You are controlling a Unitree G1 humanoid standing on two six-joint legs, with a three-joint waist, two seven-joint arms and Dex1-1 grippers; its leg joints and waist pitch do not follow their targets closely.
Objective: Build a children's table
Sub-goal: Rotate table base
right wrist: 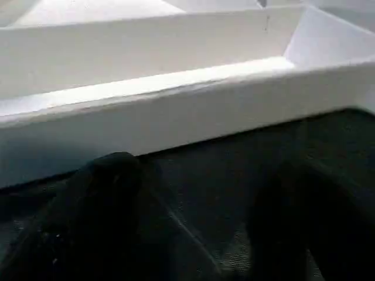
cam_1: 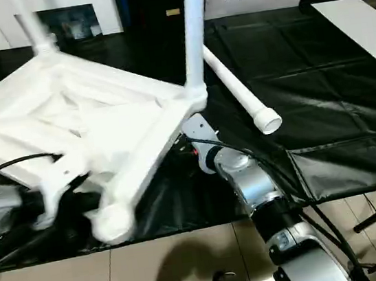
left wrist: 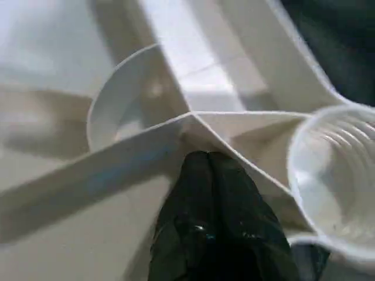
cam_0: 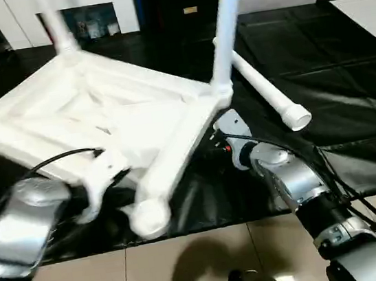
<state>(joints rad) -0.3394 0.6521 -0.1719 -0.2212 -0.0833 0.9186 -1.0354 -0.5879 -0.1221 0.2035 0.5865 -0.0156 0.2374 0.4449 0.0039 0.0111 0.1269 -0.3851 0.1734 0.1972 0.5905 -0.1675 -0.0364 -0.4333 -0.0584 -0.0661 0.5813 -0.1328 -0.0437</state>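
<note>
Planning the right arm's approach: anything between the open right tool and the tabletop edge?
Nothing visible. In the right wrist view the right tool faces the tabletop rim across bare black sheet; its fingers stand apart.

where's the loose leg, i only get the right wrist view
Observer: The loose leg lies on the bench, right of the upturned tabletop.
Operator: how many legs are in
Observer: Two: a right leg and a far leg stand in corner sockets. The near socket is empty.
Operator: left gripper?
Observer: The left gripper is shut, its tip against a rib of the underside.
</note>
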